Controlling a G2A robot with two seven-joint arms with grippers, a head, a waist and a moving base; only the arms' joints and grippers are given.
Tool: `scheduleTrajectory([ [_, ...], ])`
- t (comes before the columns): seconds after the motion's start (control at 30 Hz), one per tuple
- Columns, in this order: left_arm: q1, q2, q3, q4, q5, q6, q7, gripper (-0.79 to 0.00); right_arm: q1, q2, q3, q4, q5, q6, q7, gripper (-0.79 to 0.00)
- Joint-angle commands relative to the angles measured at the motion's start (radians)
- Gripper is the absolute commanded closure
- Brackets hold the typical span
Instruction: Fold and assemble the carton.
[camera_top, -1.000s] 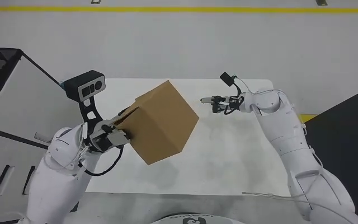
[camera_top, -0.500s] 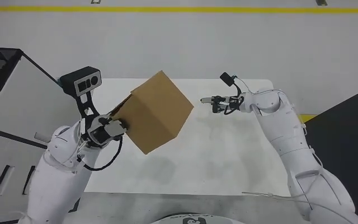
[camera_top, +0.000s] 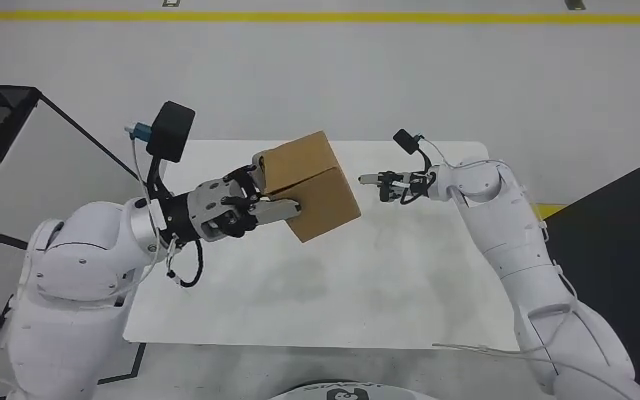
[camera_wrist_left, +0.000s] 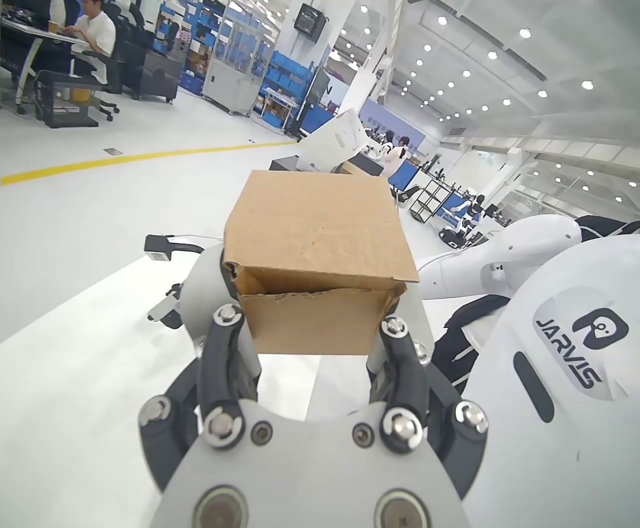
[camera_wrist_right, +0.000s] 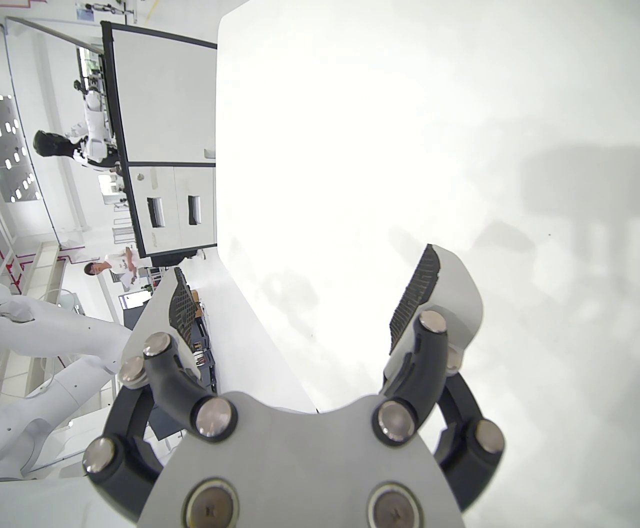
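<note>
While my left jaws clamp the brown cardboard carton (camera_wrist_left: 316, 235), seemingly light but crushable, across its flapped end, my right jaws gape empty.

Smooth glossy white shells cover the rounded left arm (camera_top: 90, 255) and right arm (camera_top: 505, 225); one shell bears a dark logo (camera_wrist_left: 582, 345). The left end effector (camera_wrist_left: 310, 305) and right end effector (camera_wrist_right: 305, 280) share silver base plates (camera_wrist_right: 300, 465) with crosshead screws (camera_wrist_right: 210, 510), black curved linkages (camera_wrist_right: 167, 375), shiny bolts (camera_wrist_right: 215, 417) and white fingers (camera_wrist_right: 462, 290) with black ribbed pads (camera_wrist_right: 417, 287). Thin black cables (camera_top: 188, 277) loop near the wrists.
</note>
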Motion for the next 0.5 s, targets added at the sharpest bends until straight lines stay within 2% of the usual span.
scheduleTrajectory([
  [0.0,-0.001,0.0,-0.004,-0.004,0.013,0.0,0.012,0.0,0.0,0.0,0.0,0.0,0.0,0.0,0.0,-0.785],
  [0.07,-0.004,-0.001,-0.011,-0.015,0.061,-0.011,0.045,0.0,0.0,0.0,0.0,0.0,0.0,0.0,0.0,-0.785],
  [0.17,-0.019,0.0,-0.023,-0.02,0.186,-0.079,0.073,0.0,0.0,0.0,0.0,0.0,0.0,0.0,0.0,-0.785],
  [0.3,-0.046,0.001,-0.01,-0.026,0.311,-0.216,0.118,0.0,0.0,0.0,0.0,0.0,0.0,0.0,0.0,-0.785],
  [0.47,-0.071,0.002,-0.002,-0.002,0.376,-0.353,0.165,0.0,0.0,0.0,0.0,0.0,0.0,0.0,0.0,-0.785],
])
